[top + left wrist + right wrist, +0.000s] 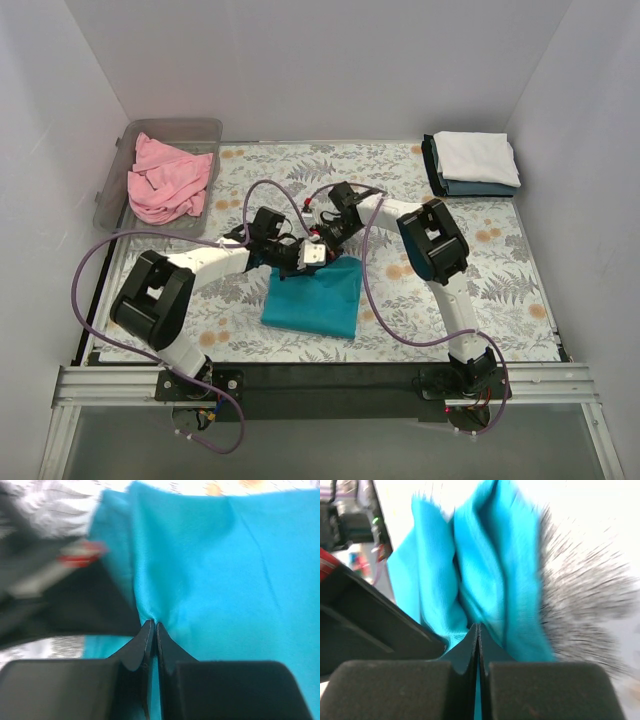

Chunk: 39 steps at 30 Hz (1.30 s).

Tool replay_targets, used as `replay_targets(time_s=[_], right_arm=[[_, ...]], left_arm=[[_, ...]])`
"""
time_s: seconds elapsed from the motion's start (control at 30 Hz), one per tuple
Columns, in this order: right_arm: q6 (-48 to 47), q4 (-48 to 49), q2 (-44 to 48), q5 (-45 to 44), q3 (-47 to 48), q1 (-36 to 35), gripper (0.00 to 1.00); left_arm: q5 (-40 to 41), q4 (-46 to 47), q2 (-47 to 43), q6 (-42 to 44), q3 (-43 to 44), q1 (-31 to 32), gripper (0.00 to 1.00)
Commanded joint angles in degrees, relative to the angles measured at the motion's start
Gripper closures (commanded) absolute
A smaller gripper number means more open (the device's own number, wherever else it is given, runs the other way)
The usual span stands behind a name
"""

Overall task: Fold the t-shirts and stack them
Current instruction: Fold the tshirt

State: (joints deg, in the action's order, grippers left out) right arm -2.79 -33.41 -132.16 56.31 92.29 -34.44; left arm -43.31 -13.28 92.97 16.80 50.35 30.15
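Note:
A teal t-shirt (312, 295) lies folded into a rectangle on the floral cloth near the front middle. Both grippers meet at its far edge. My left gripper (298, 258) is shut on a pinch of the teal fabric (210, 570), with cloth drawn into the fingertips (152, 625). Close beside it, my right gripper (328, 238) is shut on a bunched fold of the same shirt (485, 570), its tips (478, 627) buried in the cloth. A pink t-shirt (170, 180) lies crumpled in the bin. At the back right, a white t-shirt (476, 155) sits folded on a dark grey-blue one (480, 188).
The clear plastic bin (190, 128) stands at the back left corner. White walls close in the table on three sides. Purple cables (270, 190) loop over the arms near the middle. The floral table cloth (500, 270) covers the surface.

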Motion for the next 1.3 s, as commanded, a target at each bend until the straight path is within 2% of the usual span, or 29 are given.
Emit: replay_targets(time_s=[0.0,0.37,0.57,0.73,0.9,1.27], right_arm=[[-3.0,-2.3,4.5,-7.3,6.3,1.0,0.99],[-5.7,-3.8,5.6,-9.2,8.5,2.6,0.99],[-8.8,-6.4,3.2,-2.4,4.8,2.0,0.99],[-11.4,-8.6,2.6,1.3,2.7,1.7,0.99],[-16.6,-15.2,2.3,6.5,2.5,1.7,0.99],[-20.8,-18.4,-3.0,2.6,1.4,0.4,0.99]], left_arm=[[-1.8,0.7,-4.9,3.3,-3.3,1.7,1.0],[-1.3,1.0,-5.3,-0.3,-6.1,4.6,1.0],[-0.2,-0.8,-8.6,-5.4,-8.3,7.3,1.0],[1.2,-0.2,-11.3,-5.6,-11.7,8.4,1.0],[2.4,0.1,-11.3,-6.3,-11.9,8.6,1.0],[2.9,-0.8,-13.2,-4.1,-10.4,8.9,1.0]])
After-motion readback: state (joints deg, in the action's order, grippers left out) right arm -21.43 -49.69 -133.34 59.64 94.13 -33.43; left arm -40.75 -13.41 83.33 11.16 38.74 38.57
